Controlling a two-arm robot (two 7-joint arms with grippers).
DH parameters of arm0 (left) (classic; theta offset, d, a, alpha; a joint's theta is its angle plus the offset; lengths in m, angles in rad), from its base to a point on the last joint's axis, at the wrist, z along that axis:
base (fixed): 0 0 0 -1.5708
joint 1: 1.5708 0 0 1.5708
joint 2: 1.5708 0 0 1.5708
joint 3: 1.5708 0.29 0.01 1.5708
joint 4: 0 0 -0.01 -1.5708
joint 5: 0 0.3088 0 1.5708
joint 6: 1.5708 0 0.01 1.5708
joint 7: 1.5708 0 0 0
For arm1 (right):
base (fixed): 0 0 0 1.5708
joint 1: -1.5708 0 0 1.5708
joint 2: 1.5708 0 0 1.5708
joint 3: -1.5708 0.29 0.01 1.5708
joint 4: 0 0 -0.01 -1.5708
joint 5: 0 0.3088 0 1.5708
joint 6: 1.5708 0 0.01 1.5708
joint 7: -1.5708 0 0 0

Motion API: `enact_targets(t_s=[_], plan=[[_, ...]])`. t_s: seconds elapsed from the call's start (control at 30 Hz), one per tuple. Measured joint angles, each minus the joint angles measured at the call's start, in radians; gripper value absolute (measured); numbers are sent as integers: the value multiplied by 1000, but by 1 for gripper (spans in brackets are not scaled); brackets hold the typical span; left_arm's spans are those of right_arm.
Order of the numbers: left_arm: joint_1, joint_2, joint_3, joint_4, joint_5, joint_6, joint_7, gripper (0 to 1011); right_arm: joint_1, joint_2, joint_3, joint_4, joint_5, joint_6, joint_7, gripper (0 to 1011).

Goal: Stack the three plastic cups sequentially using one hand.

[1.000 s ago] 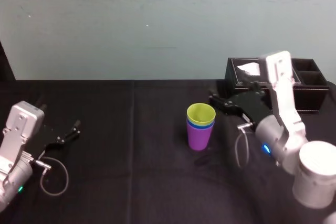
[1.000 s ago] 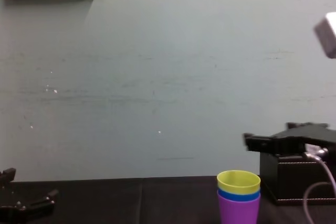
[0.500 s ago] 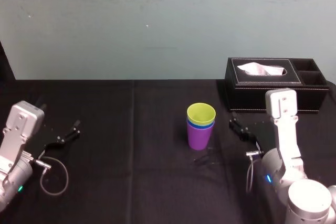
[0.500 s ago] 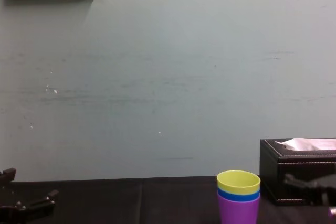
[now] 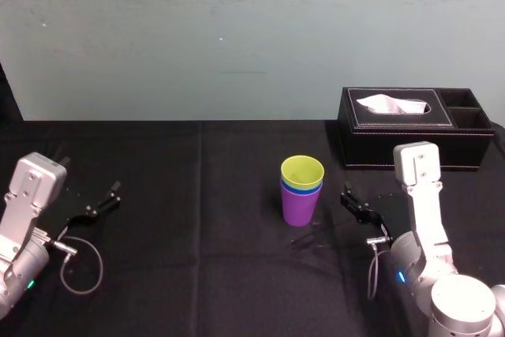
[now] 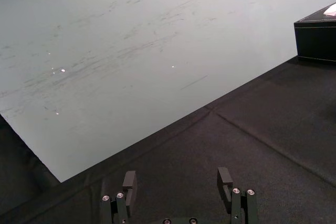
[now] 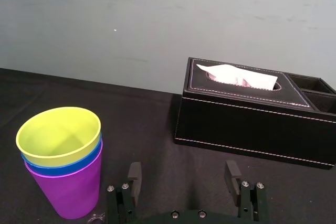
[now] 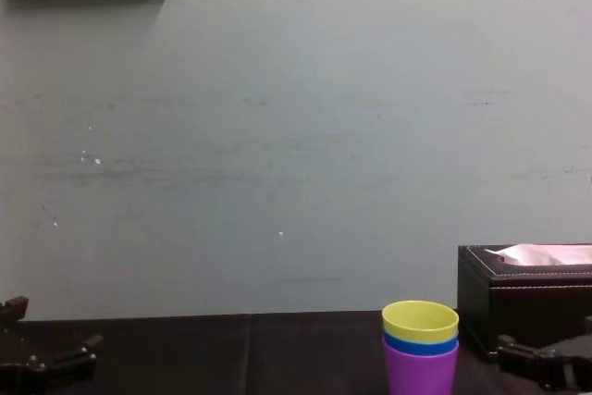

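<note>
Presently: right gripper (image 7: 182, 182), fingers spread, empty, low over the table (image 5: 197, 274); its arm (image 5: 422, 203) rises upright behind. At its 9 o'clock, near but apart, an upright stack: yellow-green cup (image 5: 302, 171) in blue cup (image 5: 301, 188) in purple cup (image 5: 301, 207). Probably light, stiff, slick; pinch across the rim wall. Tissue box (image 5: 371, 147) at 1 o'clock. Left gripper (image 6: 178, 182) idle, splayed, far at 9 o'clock.
</note>
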Motion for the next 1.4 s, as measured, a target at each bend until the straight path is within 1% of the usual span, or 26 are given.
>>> enact_targets(t_s=[1.4], plan=[[0,0,0,0,0,0,0,1000,0,1,-3,0,-2,-7,-7,1003]])
